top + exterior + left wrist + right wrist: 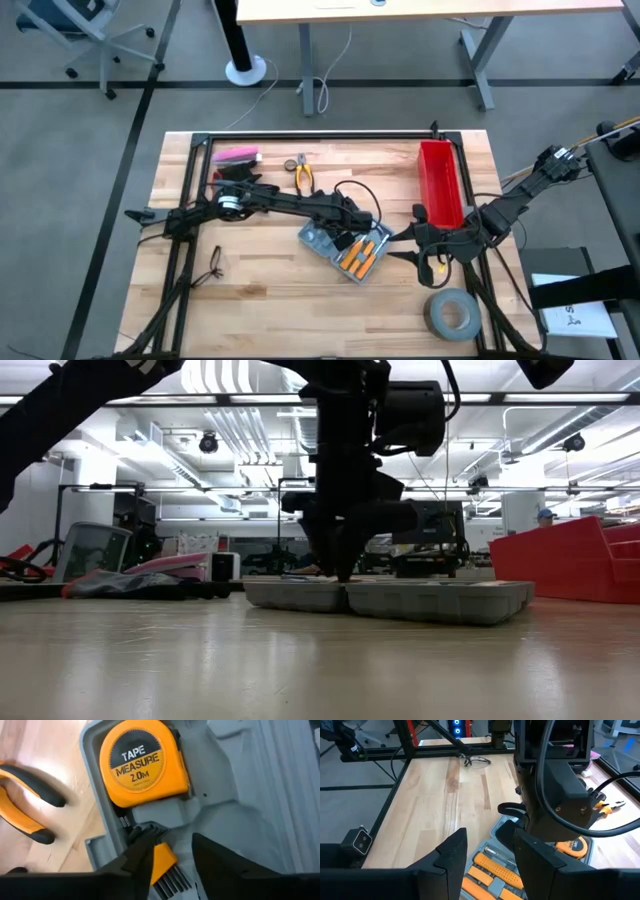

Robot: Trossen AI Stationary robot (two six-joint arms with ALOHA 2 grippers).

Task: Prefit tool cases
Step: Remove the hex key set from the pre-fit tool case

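The grey-blue tool case (322,240) lies open and flat on the wooden table near its middle, with orange-handled tools (360,257) in its slots. My left gripper (350,232) points down into the case (400,600) and stands open. Its fingers (135,862) straddle an orange holder with dark metal rods (164,870), just below a yellow tape measure (142,762) seated in its slot. My right gripper (487,855) hovers open and empty above the table, right of the case (492,882). My left gripper comes at the case from above, pointing steeply down. One finger (140,855) stands right beside the orange holder's edge (159,857); whether it touches the holder, I cannot tell. The holder lies in the case.
A red bin (440,185) stands at the far right. A grey tape roll (452,313) lies at the near right. Orange pliers (301,175) and a pink object (236,155) lie near the far edge, glasses (213,265) at the near left.
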